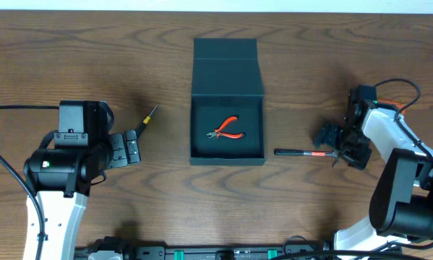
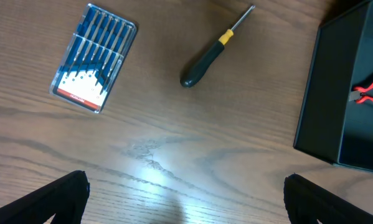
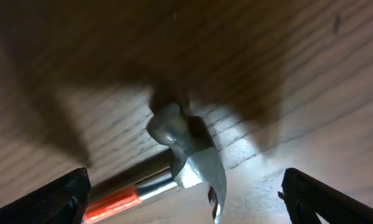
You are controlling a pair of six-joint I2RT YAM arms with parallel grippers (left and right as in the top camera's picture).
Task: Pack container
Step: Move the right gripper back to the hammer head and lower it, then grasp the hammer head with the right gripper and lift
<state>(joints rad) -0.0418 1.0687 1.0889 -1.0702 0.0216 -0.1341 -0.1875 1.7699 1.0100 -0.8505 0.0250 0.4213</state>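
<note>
You are watching a packing job that is only getting started on the wooden desk (image 1: 71, 58). The container (image 1: 227, 87) is sitting at the middle of the desk, a little toward the far edge, with its hinged lid lying open toward that edge. Of the tools in view, only the red-handled pliers (image 1: 227, 130) are lying inside, near the middle of its floor. By the look of it, one item is packed and four are waiting outside. The left gripper (image 1: 133, 148) is hovering over bare wood toward the desk's left edge, its jaws spread wide and gripping nothing. The right gripper (image 1: 340, 144) is hanging low over the hammer's head toward the right edge, jaws equally wide and closed on nothing, so a pick-up seems to be in preparation rather than made. The hammer (image 1: 299, 153) is lying just beside the container's near right corner, handle pointing at the box. It is looking about as long as the box is wide, so you may be facing a tight fit around the pliers. The blue case of bits (image 2: 94, 58) is resting on the left side, showing only to the left wrist camera; from overhead the left arm is covering it. The yellow-collared screwdriver (image 2: 214, 48) is lying between that case and the container's left wall, touching neither. Nothing is blocking the open box; its raised walls are the only barrier.
</note>
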